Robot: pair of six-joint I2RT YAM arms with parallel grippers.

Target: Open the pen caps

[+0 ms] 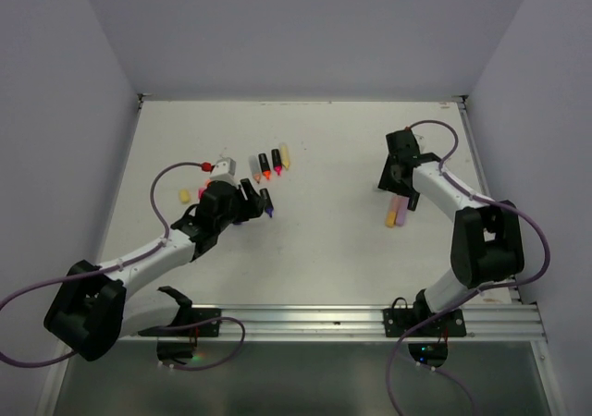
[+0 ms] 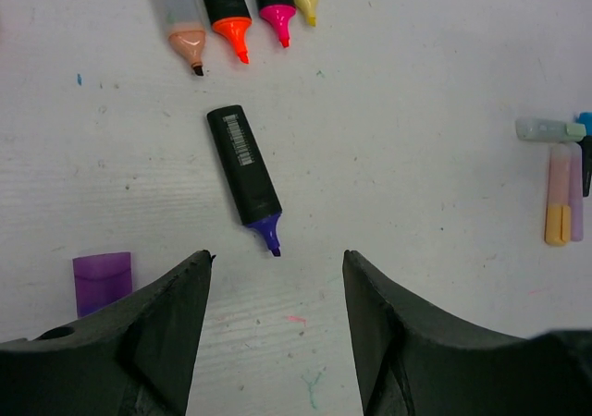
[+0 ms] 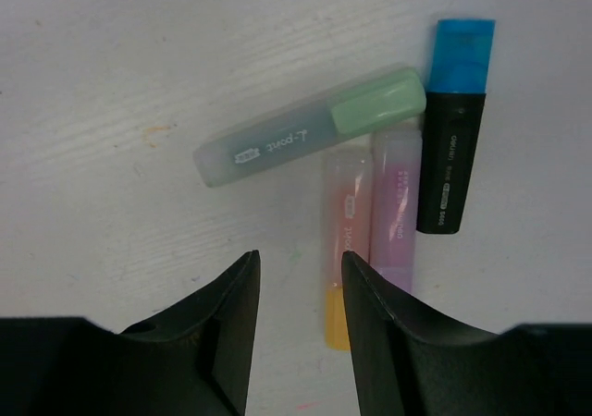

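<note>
The right claw point(image 3: 299, 259), spread and empty at bottom centre, should pinch the probably light, slick blue cap point(image 3: 463, 55), upper right, across its broad sides.

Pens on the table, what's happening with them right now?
The left gripper hangs open over an uncapped purple pen, with its purple cap lying apart beside it. Four more uncapped pens lie further out. The right gripper, jaws apart and empty, hovers over four pens that look still capped.
</note>
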